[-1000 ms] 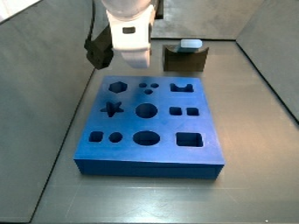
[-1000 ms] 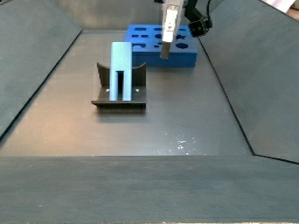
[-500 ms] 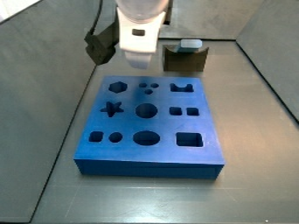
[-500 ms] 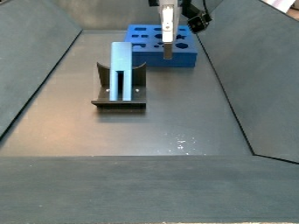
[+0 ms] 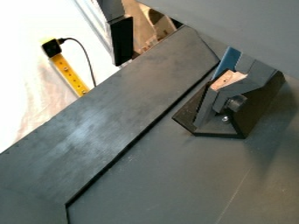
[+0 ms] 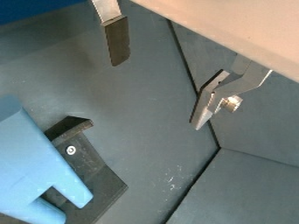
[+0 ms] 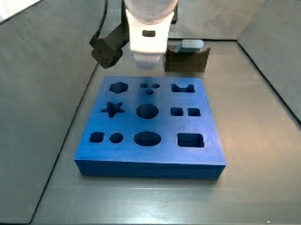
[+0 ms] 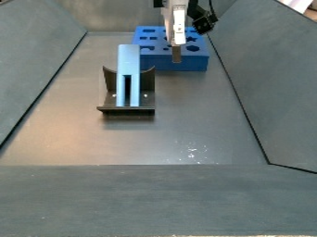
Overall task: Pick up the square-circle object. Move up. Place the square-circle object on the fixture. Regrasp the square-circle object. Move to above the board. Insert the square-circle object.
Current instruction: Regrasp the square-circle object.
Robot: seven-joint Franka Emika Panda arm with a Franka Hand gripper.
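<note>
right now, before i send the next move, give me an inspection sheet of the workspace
surface: dark grey floor, a few pale specks, otherwise bare
job's things: pale blue square-circle object stands upright in the dark-brown notched fixture; bright-blue board with shaped cut-outs lies flat, all visible holes empty
clutter: nothing seen
grippers: gripper open, nothing between its fingers, hanging above the board's end nearest the fixture
cables: black cable loops beside the gripper body, clear of the pieces
surroundings: grey walls enclose the floor
</note>
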